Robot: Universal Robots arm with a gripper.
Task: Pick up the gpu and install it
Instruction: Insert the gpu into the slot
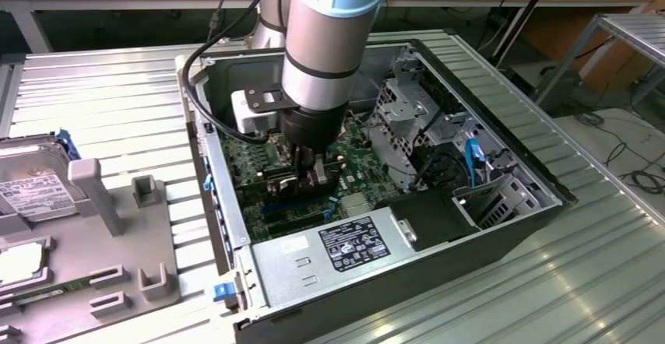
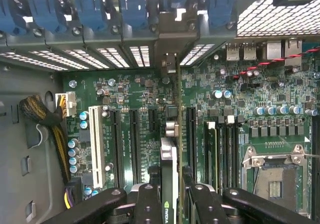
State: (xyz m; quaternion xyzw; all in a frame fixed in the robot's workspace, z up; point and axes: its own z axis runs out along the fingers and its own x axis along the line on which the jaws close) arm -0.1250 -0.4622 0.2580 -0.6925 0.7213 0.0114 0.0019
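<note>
The gpu [image 2: 169, 156] shows edge-on as a thin dark card with a green logo, standing upright over the green motherboard [image 2: 130, 89]. My gripper [image 2: 172, 196] is shut on it, one black finger on each face. The card runs between two black expansion slots [image 2: 134, 139] toward the case's rear slot openings [image 2: 170, 54]. Whether its edge sits in a slot I cannot tell. In the exterior view my gripper [image 1: 308, 169] reaches straight down into the open computer case [image 1: 499, 204], and the gpu [image 1: 311, 182] is a dark shape beneath it.
A white slot [image 2: 96, 139], blue latches [image 2: 90, 9], a cable bundle [image 2: 42, 112] and the CPU socket [image 2: 272, 176] surround the card. The power supply [image 1: 332, 247] fills the case's near end. A silver hard drive [image 1: 31, 192] and grey fixture [image 1: 114, 227] lie at the exterior view's left.
</note>
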